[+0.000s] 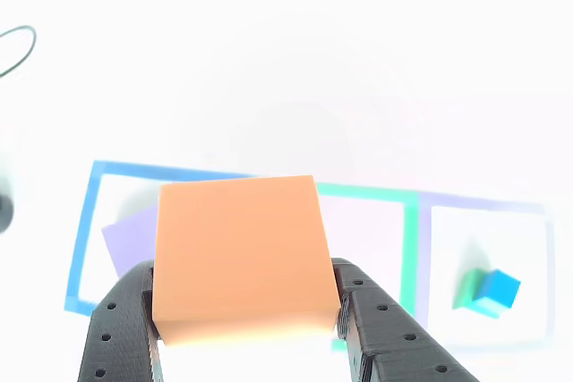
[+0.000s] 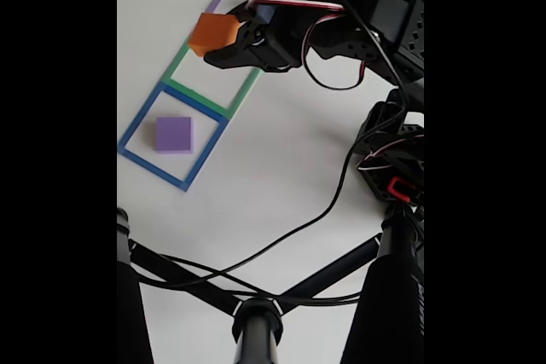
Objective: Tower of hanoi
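Observation:
In the other view the orange block [image 1: 237, 252] is clamped between the black fingers [image 1: 121, 310] of my gripper [image 1: 246, 288], lifted off the white table. Behind its left edge the flat purple slab [image 1: 130, 234] lies inside the blue outline [image 1: 85, 239]. At the right, the small blue cube [image 1: 495, 291] sits in the purple outline [image 1: 488, 207]. In the fixed view my gripper [image 2: 223, 40] holds the orange block [image 2: 213, 33] in the air over the green outline [image 2: 179, 66]. The purple slab [image 2: 174, 135] rests in the blue outline [image 2: 136, 125] below it.
The arm's black body and its cables [image 2: 341, 176] fill the right side of the fixed view. A black stand with spreading legs [image 2: 256, 321] crosses the bottom. A thin cable loop [image 1: 18, 46] lies at the far left in the other view.

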